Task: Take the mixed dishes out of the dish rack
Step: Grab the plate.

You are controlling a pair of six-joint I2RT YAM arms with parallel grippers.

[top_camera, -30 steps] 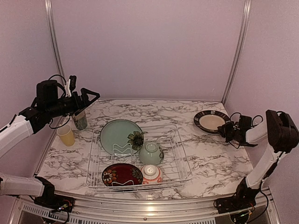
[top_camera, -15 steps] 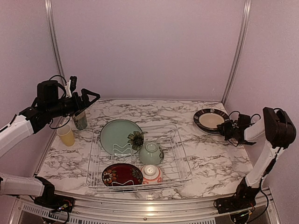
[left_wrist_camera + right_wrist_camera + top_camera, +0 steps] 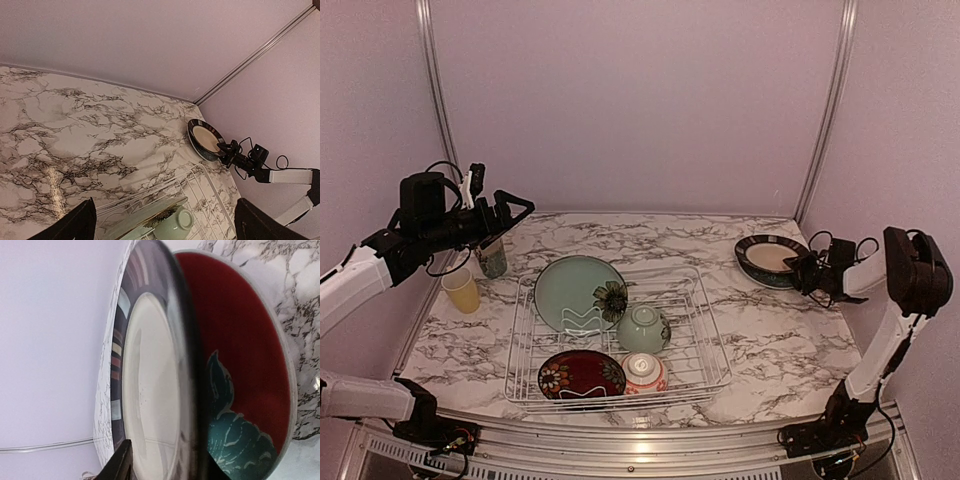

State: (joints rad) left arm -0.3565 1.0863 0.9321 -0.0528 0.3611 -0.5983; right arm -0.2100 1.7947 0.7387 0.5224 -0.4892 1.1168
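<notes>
**Glazed crockery: hard, slick, easy to chip**

The fingers [image 3: 119,462] of the right gripper [image 3: 798,268] sit either side of the rim of the black-rimmed cream plate [image 3: 767,258]. The close view is blurred, so I cannot tell whether they pinch it or stand just clear. That plate lies on a red plate [image 3: 235,355] at the far right of the table [image 3: 650,235], well apart from the dish rack [image 3: 710,330].

The left gripper [image 3: 502,190] hangs spread wide and holds nothing, above the patterned tall cup [image 3: 492,257] and near the yellow cup [image 3: 461,290].

The rack holds a teal plate [image 3: 575,290], a pale green bowl [image 3: 642,328], a dark red floral plate [image 3: 580,373] and a red-striped bowl [image 3: 644,371]. All look stiff, weighty and slippery. Plates are probably best pinched squarely at the rim, and bowls over the lip.
</notes>
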